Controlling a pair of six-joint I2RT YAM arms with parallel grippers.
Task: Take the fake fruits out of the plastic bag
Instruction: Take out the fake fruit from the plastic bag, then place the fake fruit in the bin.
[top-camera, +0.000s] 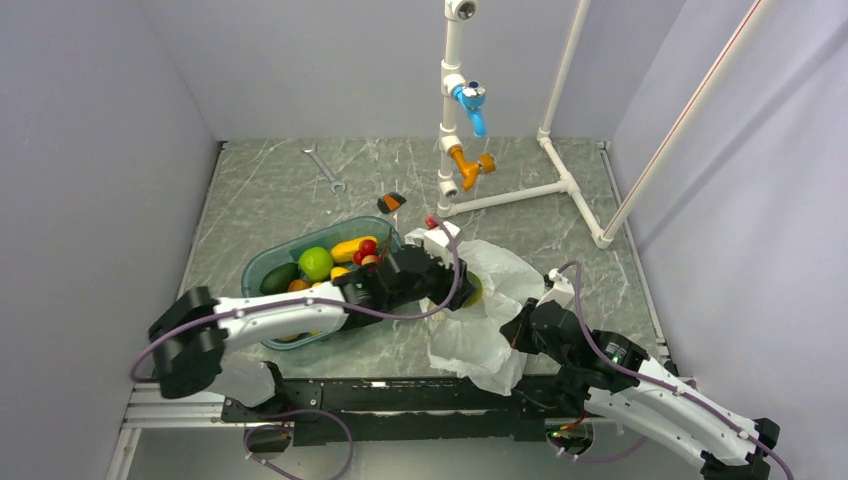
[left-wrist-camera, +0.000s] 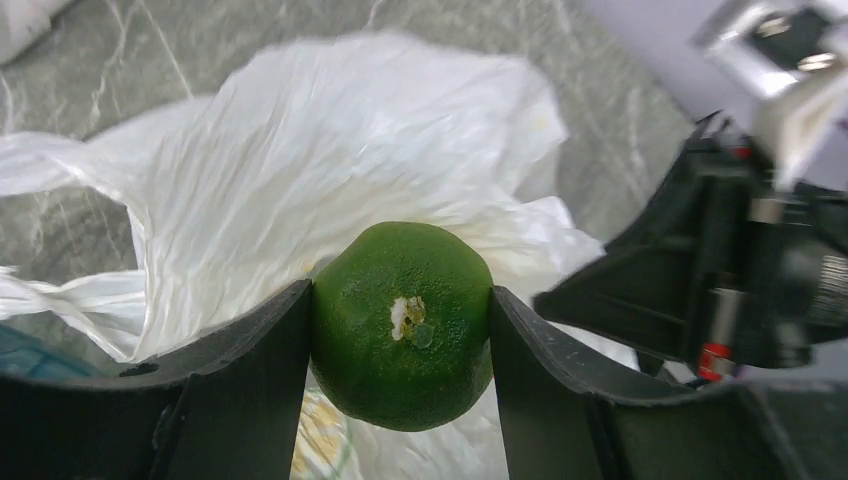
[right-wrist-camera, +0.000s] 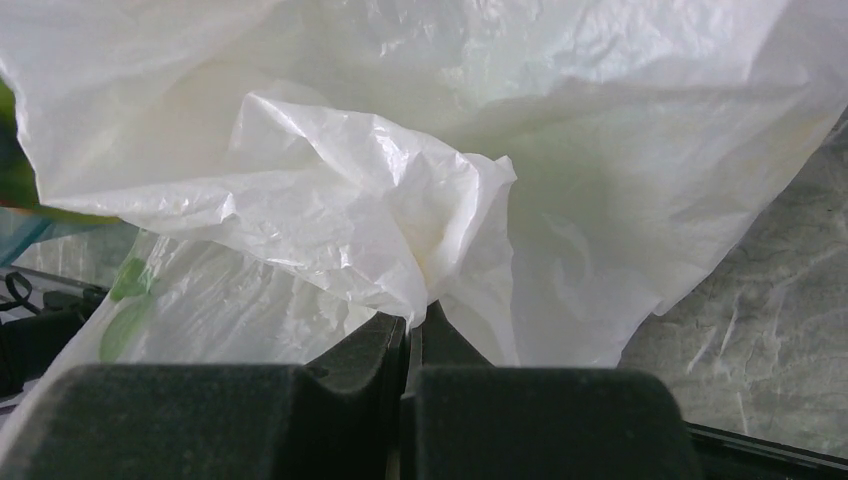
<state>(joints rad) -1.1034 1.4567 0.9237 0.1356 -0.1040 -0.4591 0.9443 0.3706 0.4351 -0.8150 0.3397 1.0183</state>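
Far left in the top view sits a teal plastic tray (top-camera: 258, 272) piled with glossy fruit. There's a dark green avocado-looking one (top-camera: 279, 279), a lime-green round fruit (top-camera: 315, 263), a long yellow mango-shaped one (top-camera: 352, 246) and a cluster of small red berries (top-camera: 367, 247).

Next over, the left gripper (top-camera: 455, 290) reaches past the tray's right end to the thin, crinkly white plastic bag (top-camera: 500, 290). From above you only catch a sliver of yellow-green at its tip. The left wrist cam shows it properly: it's clamped on a dark green round fruit (left-wrist-camera: 400, 330) with dimpled, lime-like skin and a pale scuffed stem spot facing the lens. One black finger (left-wrist-camera: 250, 370) presses on each side. The fruit is right at the bag's rumpled left edge; can't tell if it's fully clear of the opening.

Further right, the right gripper (top-camera: 522, 325) sits at the bag's right side. Only its own cam shows that its fingers (right-wrist-camera: 350, 370) are squeezed together on a twisted fold of the film. A grey marbled tabletop (top-camera: 270, 190) is under everything.
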